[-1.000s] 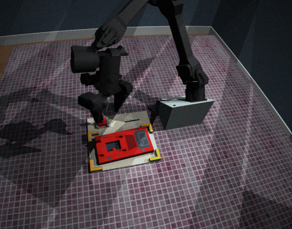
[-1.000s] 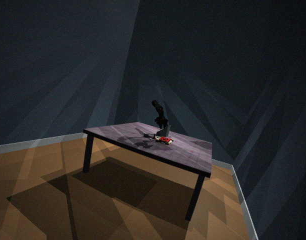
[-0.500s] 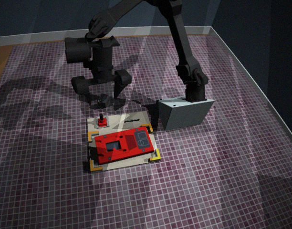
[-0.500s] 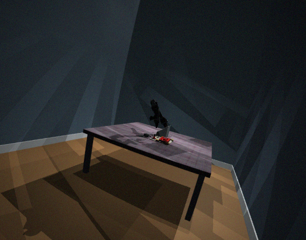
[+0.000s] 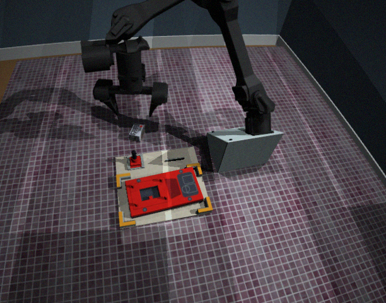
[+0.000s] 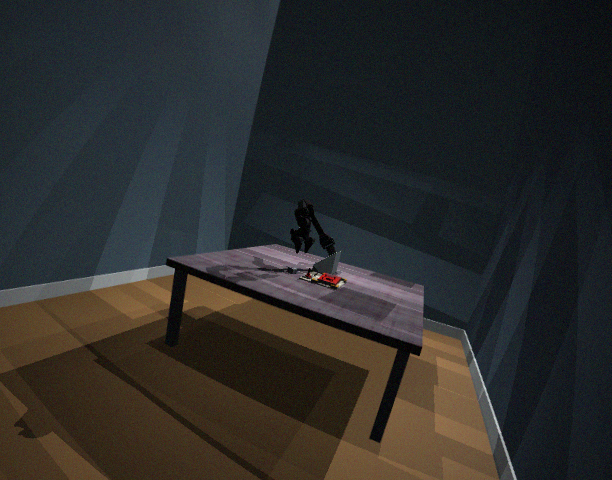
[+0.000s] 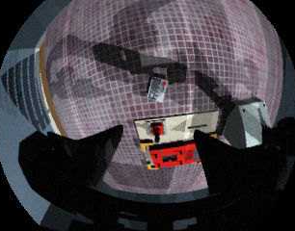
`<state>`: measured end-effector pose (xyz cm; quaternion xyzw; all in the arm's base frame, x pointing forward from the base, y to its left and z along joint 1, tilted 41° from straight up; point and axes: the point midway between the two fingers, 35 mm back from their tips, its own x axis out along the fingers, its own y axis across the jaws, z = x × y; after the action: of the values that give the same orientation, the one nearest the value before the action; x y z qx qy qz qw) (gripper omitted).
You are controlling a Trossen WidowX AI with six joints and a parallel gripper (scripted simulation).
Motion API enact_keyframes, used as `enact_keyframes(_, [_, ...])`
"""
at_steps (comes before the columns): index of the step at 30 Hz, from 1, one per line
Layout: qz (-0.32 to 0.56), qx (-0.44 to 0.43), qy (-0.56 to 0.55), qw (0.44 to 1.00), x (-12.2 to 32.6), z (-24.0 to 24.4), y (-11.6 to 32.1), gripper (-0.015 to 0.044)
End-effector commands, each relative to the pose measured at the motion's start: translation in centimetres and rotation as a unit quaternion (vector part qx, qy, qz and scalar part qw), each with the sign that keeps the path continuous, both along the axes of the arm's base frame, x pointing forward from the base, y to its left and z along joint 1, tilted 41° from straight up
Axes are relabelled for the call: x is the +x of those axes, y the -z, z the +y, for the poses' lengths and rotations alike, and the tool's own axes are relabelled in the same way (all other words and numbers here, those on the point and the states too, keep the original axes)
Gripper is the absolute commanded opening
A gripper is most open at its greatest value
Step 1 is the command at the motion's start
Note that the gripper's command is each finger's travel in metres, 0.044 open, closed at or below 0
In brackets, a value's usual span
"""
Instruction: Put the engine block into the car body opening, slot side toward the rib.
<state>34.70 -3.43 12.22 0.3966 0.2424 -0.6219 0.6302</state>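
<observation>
Reaching for the engine block seems the step in hand: it lies beyond the car body, far left. Your jaws hang open, empty; align them, then lower.

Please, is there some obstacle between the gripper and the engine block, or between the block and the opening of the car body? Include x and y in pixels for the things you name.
Nothing visible stands between the open gripper (image 5: pixel 134 116) (image 7: pixel 159 130) and the engine block (image 5: pixel 137 132) (image 7: pixel 157 89). Towards the opening (image 5: pixel 149 193), the upright black knob on its red base (image 5: pixel 135 161) (image 7: pixel 157 129) stands near the straight path.
</observation>
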Motion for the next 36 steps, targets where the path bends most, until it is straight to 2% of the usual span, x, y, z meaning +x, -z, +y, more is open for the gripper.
enact_keyframes(1, [-0.035,-0.014,0.059,0.998,0.1,-1.5,-1.3,0.044])
enact_keyframes(9, [-0.055,-0.023,0.095,0.994,0.0,-2.3,-2.1,0.044])
enact_keyframes(15, [-0.056,-0.024,0.095,0.994,0.5,-6.7,3.0,0.044])
enact_keyframes(36, [-0.056,-0.025,0.095,0.994,0.8,-8.9,5.5,0.044])
